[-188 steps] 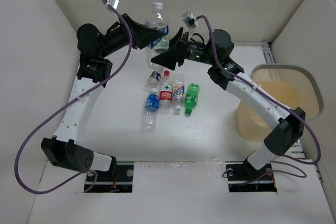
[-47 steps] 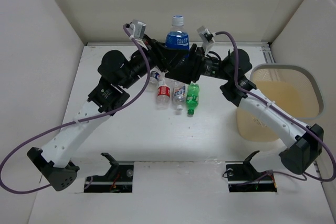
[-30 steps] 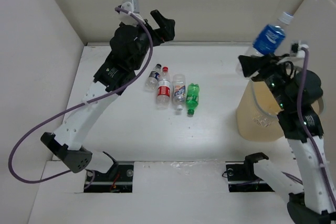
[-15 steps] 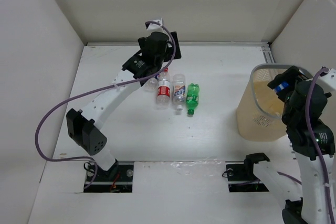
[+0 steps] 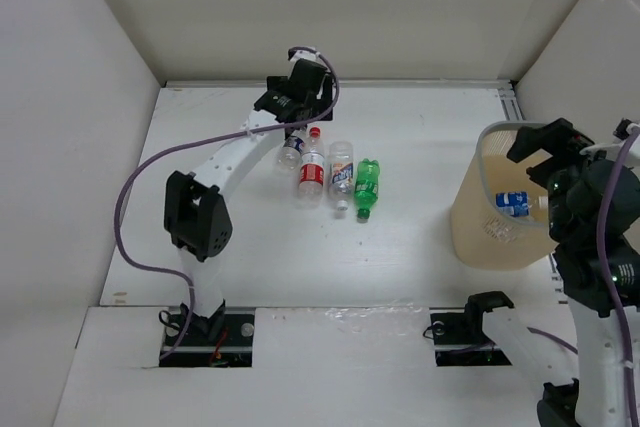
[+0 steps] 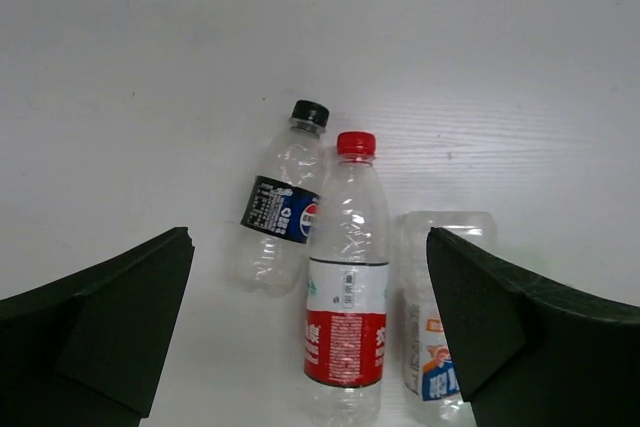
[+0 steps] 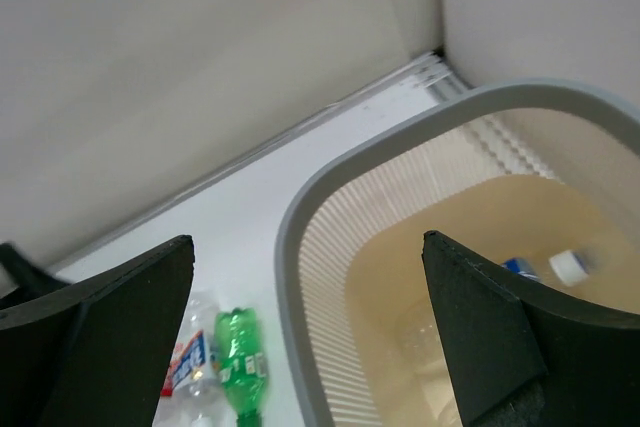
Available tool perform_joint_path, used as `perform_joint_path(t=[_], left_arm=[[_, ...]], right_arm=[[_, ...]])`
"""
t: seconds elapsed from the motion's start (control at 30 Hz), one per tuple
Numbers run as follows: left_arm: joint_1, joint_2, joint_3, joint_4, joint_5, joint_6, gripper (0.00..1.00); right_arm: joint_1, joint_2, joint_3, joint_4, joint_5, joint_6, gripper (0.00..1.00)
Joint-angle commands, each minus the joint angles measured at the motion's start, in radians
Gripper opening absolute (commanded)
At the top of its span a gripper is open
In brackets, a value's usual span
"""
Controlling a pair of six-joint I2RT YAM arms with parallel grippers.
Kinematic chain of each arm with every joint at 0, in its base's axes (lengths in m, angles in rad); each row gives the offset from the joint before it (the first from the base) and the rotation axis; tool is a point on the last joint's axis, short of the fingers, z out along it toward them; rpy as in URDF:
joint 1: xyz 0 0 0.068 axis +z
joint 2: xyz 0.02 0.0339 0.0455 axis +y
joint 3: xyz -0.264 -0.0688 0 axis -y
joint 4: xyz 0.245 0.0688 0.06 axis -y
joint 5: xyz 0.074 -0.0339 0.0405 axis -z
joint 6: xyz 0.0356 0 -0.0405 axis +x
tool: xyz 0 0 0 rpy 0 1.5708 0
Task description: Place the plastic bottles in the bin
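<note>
L end effector (image 6: 310, 235) & R end effector (image 7: 308, 242) gape empty; we count 4 bottles (image 5: 341, 169) mid-frame, 1 blue-label bottle (image 5: 512, 203) in bin (image 5: 482, 157) at right edge; worktop (image 5: 300, 267) bare lower centre.

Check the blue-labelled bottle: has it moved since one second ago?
Yes. The blue-labelled bottle has dropped from above the grey rim of the bin, where the right gripper held it, to inside it; that gripper is now open.

The left arm (image 5: 235, 150) and the right arm (image 5: 592, 347) are made of white links with black joint housings. A thin purple cable (image 5: 120, 227) runs along each one. The fingers (image 6: 100, 327) are matte black wedges. The bases (image 5: 207, 327) are black too.
</note>
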Motion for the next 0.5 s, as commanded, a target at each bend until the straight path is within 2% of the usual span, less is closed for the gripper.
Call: perform_joint_path(t=[0.0, 0.03, 0.2, 0.3, 0.47], left_arm=[[0.086, 0.046, 0.073, -0.084, 0.042, 0.016, 1.0], [0.107, 0.056, 0.073, -0.075, 0.079, 0.016, 1.0], [0.228, 0.124, 0.035, 0.009, 0.24, 0.039, 1.0], [0.242, 0.182, 0.035, 0.019, 0.303, 0.05, 1.0], [0.251, 0.185, -0.003, 0.068, 0.354, 0.059, 1.0]], right_arm=[[-0.008, -0.003, -0.055, 0.132, -0.225, -0.031, 1.0], [-0.008, 0.011, -0.065, 0.132, -0.291, -0.031, 1.0], [-0.008, 0.037, -0.123, 0.186, -0.403, -0.031, 1.0], [0.001, 0.037, -0.132, 0.2, -0.422, -0.04, 1.0], [0.001, 0.046, -0.132, 0.209, -0.432, -0.052, 1.0]])
